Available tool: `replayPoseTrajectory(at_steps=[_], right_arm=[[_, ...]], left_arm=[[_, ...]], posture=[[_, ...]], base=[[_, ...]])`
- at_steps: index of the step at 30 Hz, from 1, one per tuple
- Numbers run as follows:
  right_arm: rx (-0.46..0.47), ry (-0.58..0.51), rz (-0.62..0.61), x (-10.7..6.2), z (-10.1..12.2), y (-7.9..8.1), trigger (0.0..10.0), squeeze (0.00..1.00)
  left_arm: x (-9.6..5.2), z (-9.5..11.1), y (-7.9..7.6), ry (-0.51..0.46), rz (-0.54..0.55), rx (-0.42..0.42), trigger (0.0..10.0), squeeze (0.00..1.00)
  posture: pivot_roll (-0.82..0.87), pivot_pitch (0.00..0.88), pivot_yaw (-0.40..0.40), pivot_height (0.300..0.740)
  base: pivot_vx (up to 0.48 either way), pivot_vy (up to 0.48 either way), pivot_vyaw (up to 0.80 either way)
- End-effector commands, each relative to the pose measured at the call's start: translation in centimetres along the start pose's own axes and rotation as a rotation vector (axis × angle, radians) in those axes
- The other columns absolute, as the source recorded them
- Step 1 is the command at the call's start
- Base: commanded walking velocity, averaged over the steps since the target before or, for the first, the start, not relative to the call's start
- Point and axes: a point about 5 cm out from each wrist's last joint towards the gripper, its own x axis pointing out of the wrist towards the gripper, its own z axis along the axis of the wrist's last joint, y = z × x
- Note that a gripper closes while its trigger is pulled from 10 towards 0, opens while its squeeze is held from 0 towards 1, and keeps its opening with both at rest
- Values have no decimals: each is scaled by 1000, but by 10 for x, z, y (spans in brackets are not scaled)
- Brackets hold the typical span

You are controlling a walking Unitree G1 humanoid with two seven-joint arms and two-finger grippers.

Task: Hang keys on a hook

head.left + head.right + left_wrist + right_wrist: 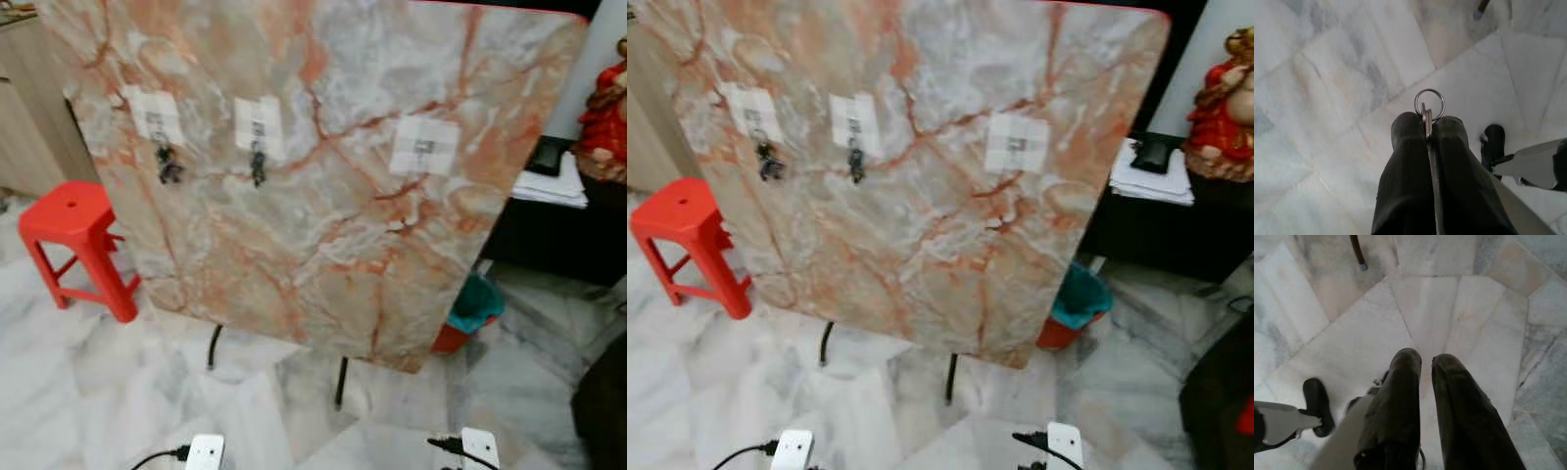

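A key ring with a key sticks out from between the tips of my left gripper, which is shut on it low over the marble floor. My right gripper hangs open nearby with nothing between its fingers. Ahead stands a tilted orange-veined marble board with three hooks on white tape patches. Dark keys hang from the left hook and from the middle hook. The right hook is bare.
The board rests on thin dark legs. A red plastic stool stands to its left. A teal and red bin sits behind its right edge. A dark cabinet with papers and a red figurine is at the right.
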Motion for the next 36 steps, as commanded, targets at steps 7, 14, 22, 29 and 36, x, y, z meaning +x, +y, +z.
replayPoseTrajectory(at_steps=[7,14,22,29,36], right_arm=[[9,-26,-28,-1,7,-9,10000,0],[24,-39,-29,-1,9,-10,10000,0],[23,-38,-31,-1,9,-10,10000,0],[24,-38,-34,-1,9,-10,10000,0],[28,-45,-38,-1,10,-12,10000,0]], left_arm=[[-2,-9,-3,28,-5,0,10000,0],[-2,-9,-3,26,-5,6,10000,0],[0,-2,0,1,16,55,10000,0],[0,13,14,-69,80,65,10000,0],[-3,94,20,-460,161,129,10000,0]], posture=[[-31,0,-65,740],[-30,0,-65,740],[-36,0,-67,740],[-45,0,-71,740],[-44,0,-72,740]], base=[[0,-367,0],[0,-368,0],[0,-230,0],[0,0,0],[0,0,0]])
